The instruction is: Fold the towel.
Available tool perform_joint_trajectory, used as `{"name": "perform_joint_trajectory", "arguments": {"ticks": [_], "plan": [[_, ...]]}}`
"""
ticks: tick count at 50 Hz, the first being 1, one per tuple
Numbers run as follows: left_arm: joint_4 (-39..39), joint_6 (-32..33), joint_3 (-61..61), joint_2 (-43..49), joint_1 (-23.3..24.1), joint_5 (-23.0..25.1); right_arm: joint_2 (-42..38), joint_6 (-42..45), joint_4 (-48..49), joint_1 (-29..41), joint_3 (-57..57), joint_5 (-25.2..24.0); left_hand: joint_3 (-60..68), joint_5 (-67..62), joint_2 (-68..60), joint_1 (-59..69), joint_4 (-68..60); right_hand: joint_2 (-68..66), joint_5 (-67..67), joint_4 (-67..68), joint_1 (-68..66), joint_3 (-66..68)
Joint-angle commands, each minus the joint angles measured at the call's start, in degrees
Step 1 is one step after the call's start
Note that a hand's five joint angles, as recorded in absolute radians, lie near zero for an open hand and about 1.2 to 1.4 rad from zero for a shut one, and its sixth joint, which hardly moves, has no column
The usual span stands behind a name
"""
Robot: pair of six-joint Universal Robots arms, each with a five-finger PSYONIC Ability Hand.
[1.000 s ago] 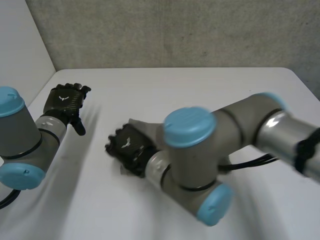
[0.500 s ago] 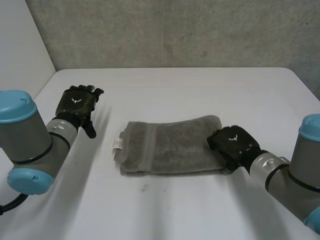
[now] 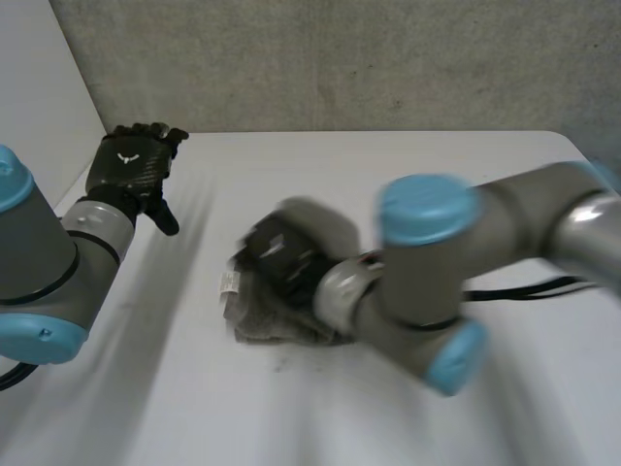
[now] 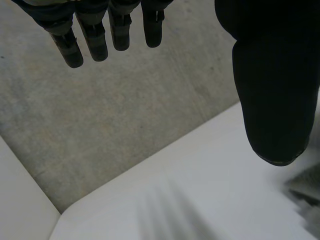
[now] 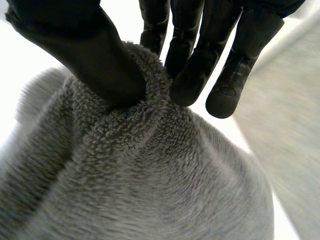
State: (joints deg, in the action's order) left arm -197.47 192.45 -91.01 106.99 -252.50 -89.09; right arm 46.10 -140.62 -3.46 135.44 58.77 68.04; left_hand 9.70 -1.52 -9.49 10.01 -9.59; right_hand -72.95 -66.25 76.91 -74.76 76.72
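Towel point(image 3: 254, 328) lies bunched at the middle of the white table point(image 3: 408, 184), with a small white label point(image 3: 228, 282) showing at its left edge. Nearest in the head view, the right arm point(image 3: 427, 262) reaches in from the right, bent at the elbow low over the table's near half. The right hand point(image 3: 279, 254) sits on top of the towel with its back to the camera, so the grip is hidden from there.

The right wrist view gives it. The thumb point(image 5: 92, 60) presses into one side of a raised ridge of grey terry cloth and the fingers point(image 5: 192, 65) close on the other side, so the hand pinches a fold of the towel. The rest of the cloth slopes away beneath the palm.

Farther back and to the left, the left arm point(image 3: 49, 262) holds the left hand point(image 3: 131, 170) above the table's far left corner, well apart from the towel. Its wrist view shows straight, spread fingers and a thumb standing off from them, holding nothing. Below them are the table's far edge and the speckled grey wall point(image 3: 340, 58).
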Motion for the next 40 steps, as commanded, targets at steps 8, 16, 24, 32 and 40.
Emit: {"name": "perform_joint_trajectory", "arguments": {"ticks": [8,16,24,32,40], "plan": [[2.70,-4.63,3.55,-0.20,0.42,-1.18,-4.91,-9.26,-7.19,2.92,-11.25,4.03,0.30,1.52,-0.51,-0.01,-0.41,62.95,66.25,-66.91,64.76,-66.72],[5.42,-7.26,6.28,3.05,4.64,-1.35,9.08,-27.85,7.66,-7.46,8.53,4.99,0.51,1.31,-0.72,0.21,-0.62,62.95,66.25,-66.91,64.76,-66.72],[11.14,-14.47,5.40,8.15,7.28,-1.09,8.92,-31.91,4.43,-11.43,12.69,5.52,1.18,0.64,-1.40,0.88,-1.30,62.95,66.25,-66.91,64.76,-66.72],[13.78,-16.50,4.88,14.21,9.30,-1.18,3.47,-34.46,3.73,-11.60,10.93,5.79,1.18,0.64,-1.40,0.88,-1.30,62.95,66.25,-66.91,64.76,-66.72],[14.04,-16.50,4.61,16.15,9.39,-1.27,-0.49,-33.40,1.97,-11.25,7.94,7.19,1.69,0.13,-1.90,1.39,-1.80,62.95,66.25,-66.91,64.76,-66.72]]}}
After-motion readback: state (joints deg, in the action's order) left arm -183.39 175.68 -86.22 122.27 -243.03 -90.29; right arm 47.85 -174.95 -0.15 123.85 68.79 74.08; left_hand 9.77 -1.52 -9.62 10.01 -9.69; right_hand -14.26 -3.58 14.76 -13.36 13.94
